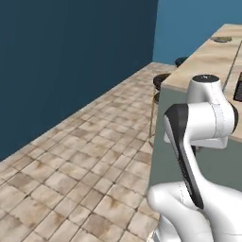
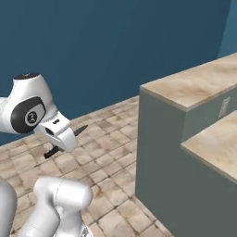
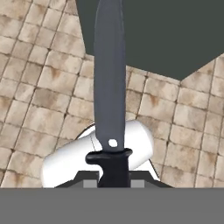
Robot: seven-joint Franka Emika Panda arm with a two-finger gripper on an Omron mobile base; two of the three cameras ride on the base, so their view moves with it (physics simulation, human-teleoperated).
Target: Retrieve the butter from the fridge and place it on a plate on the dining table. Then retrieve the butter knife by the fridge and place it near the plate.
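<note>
My gripper (image 3: 113, 180) is shut on the black handle of the butter knife (image 3: 109, 87), and its dark thin blade runs straight up the hand view over the tiled floor. From the right base camera the gripper (image 2: 65, 141) hangs above the floor with the butter knife (image 2: 81, 131) sticking out on both sides of it. The dining table (image 1: 203, 61) with its beige marbled top stretches away at the right, apart from the gripper. A small dull grey plate (image 1: 221, 39) lies near its far end. The butter and the fridge are out of view.
Black stools (image 1: 161, 81) stand along the table's grey-green front. A lower marbled worktop (image 2: 217, 143) steps down beside the table's end (image 2: 194, 85). Dark blue walls close the room; tiled floor (image 1: 71, 160) lies open to the left.
</note>
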